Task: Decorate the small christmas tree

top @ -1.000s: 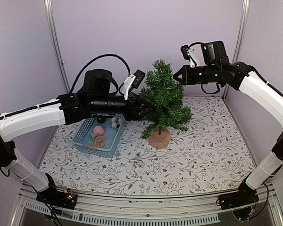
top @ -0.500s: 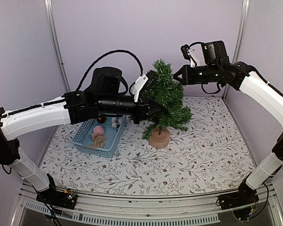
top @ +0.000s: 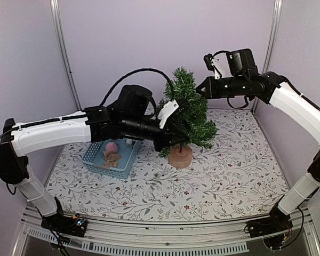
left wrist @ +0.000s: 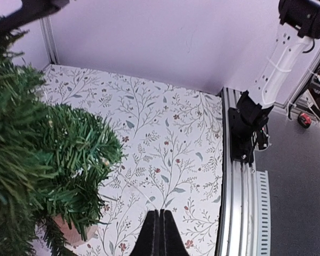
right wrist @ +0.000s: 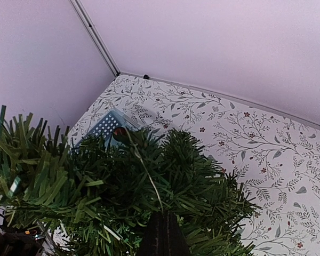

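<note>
The left arm has swung right in the past 1 second, now reaching across the near-left side of the small christmas tree (top: 194, 114). The tree stands upright on its round wooden base (top: 180, 156), toward the far middle of the floral-patterned table (top: 229, 170), just right of the basket. The left gripper (left wrist: 159, 218) has its 2 fingers pressed together, and nothing can be seen between them in the wrist view, where the lower branches lie just to one side. The right arm has hardly moved. The right gripper (right wrist: 162, 221) sits at the far-right side of the treetop, fingers likewise drawn together. A thin pale strand (right wrist: 146, 170) runs from its tips across the needles toward a small dark ball (right wrist: 119, 133) at the foliage edge. Whether the strand is actually pinched cannot be told. The pink and tan ornaments (top: 112, 154) can be seen lying in the basket. The decorating looks barely begun, and the left arm seems to have come across to help at the tree rather than to bring a new piece.
</note>
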You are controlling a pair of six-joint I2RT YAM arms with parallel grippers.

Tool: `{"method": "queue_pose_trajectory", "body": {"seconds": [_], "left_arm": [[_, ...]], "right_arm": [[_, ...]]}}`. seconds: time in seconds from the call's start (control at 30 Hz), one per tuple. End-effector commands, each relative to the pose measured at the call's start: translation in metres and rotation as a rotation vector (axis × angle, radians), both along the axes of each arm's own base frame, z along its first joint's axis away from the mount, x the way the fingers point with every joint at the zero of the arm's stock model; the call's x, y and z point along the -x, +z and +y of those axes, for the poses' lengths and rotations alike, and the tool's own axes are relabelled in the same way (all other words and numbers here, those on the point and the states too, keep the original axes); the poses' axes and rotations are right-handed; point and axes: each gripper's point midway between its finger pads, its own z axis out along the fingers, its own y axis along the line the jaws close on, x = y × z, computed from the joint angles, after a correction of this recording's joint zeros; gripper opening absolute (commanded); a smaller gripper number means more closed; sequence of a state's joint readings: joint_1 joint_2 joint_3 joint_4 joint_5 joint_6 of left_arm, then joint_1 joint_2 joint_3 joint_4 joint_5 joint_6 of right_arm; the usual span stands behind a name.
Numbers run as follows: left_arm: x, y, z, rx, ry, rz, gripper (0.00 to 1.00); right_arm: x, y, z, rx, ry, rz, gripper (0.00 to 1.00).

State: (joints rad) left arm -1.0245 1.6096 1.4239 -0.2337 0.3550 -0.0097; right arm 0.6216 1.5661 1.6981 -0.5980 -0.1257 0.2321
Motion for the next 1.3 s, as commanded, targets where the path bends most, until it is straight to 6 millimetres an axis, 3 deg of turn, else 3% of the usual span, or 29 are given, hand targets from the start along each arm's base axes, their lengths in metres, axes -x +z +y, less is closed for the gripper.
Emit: {"method": "queue_pose_trajectory", "body": {"seconds": [0.0,0.3,0.47,0.57,0.77,0.83,1.07,1.17,1.27], "left_arm": [[0.007,-0.031,0.000,-0.103,-0.009,0.010,0.00],[-0.003,-0.051,0.029,-0.156,0.128,0.011,0.02],[0.000,-0.053,0.049,-0.125,0.188,0.029,0.35],[-0.002,-0.047,0.068,-0.067,0.254,0.029,0.46],[0.006,-0.043,0.113,0.022,0.338,-0.004,0.56],[0.009,-0.054,0.131,0.017,0.379,-0.009,0.59],[-0.013,-0.102,0.163,-0.042,0.583,0.093,0.55],[-0.013,-0.103,0.160,0.039,0.571,0.116,0.54],[-0.011,-0.123,0.157,0.007,0.560,0.152,0.53]], "right_arm": [[0.002,0.008,-0.007,-0.006,-0.018,-0.026,0.00],[0.001,0.002,-0.006,0.005,-0.013,-0.022,0.00],[0.001,0.002,-0.002,-0.003,0.003,-0.023,0.00],[0.001,0.002,-0.001,-0.003,0.010,-0.025,0.00],[0.002,0.003,-0.001,-0.005,0.014,-0.028,0.00],[0.001,0.003,-0.001,-0.003,0.014,-0.028,0.00],[0.003,0.004,-0.001,-0.005,0.015,-0.031,0.00],[0.002,0.003,-0.002,-0.004,0.013,-0.029,0.00],[0.002,0.002,-0.001,-0.004,0.014,-0.026,0.00]]}}
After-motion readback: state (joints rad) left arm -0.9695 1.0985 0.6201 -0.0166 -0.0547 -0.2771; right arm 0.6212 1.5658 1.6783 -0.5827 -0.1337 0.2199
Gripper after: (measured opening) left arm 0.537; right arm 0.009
